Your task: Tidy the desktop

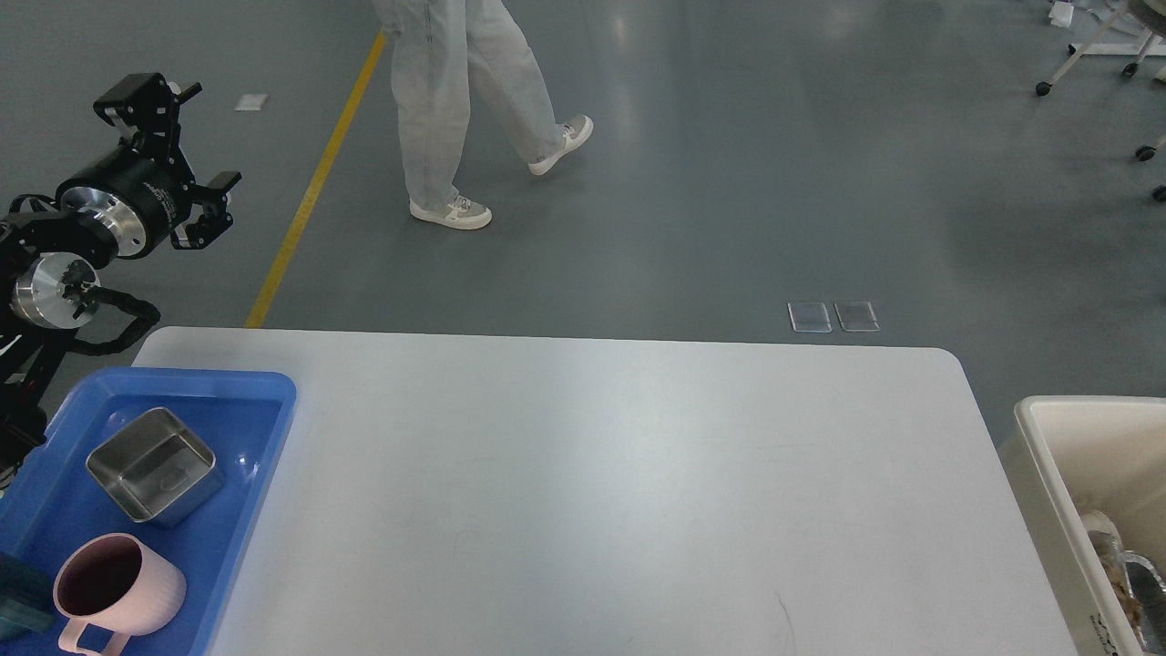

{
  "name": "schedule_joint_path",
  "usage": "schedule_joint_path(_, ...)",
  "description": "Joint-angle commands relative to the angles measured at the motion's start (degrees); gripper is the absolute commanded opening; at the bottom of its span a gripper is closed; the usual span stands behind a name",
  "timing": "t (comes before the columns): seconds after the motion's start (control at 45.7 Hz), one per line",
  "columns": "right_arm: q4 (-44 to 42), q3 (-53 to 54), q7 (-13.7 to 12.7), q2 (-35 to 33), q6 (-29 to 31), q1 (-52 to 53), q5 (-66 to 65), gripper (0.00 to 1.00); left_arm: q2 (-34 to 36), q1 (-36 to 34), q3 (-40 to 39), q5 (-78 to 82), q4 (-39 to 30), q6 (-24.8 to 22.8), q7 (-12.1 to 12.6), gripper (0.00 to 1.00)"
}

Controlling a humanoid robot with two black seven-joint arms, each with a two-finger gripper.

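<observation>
Smooth whitish desktop [619, 483]; left tool [178, 137] splayed, grasping nothing; steel tin [155, 466] in blue tray [246, 437].

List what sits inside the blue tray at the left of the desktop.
The blue tray holds an empty square steel container, a pink ribbed mug standing upright, and a dark teal object cut off by the frame edge, so it cannot be identified.

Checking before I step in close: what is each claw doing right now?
Left claw: open, holding nothing, raised over the floor beyond the blue tray.
Right claw: not in view.
</observation>
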Motion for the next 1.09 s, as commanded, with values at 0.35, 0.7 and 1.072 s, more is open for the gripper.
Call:
schedule_joint_path(0.35, -6.4, 10.3, 0.2, 7.0, -2.1, 8.0, 2.4, 1.00, -9.1, 0.8, -8.4, -9.3, 6.9, -0.8, -1.0, 0.96)
schedule_joint_path(0.7, -10.0, 19.7, -0.3, 20.4, -6.2, 23.3, 2.8, 1.00, -8.9, 6.2, -13.2, -9.9, 6.8, -10.0, -0.8, 0.97)
schedule_joint_path(1.072, -9.7, 38.9, -0.1, 32.5, -5.6, 31.5, 2.8, 1.00, -8.7, 8.9, -15.9, -11.1, 6.8, -13.3, -0.3, 0.97)
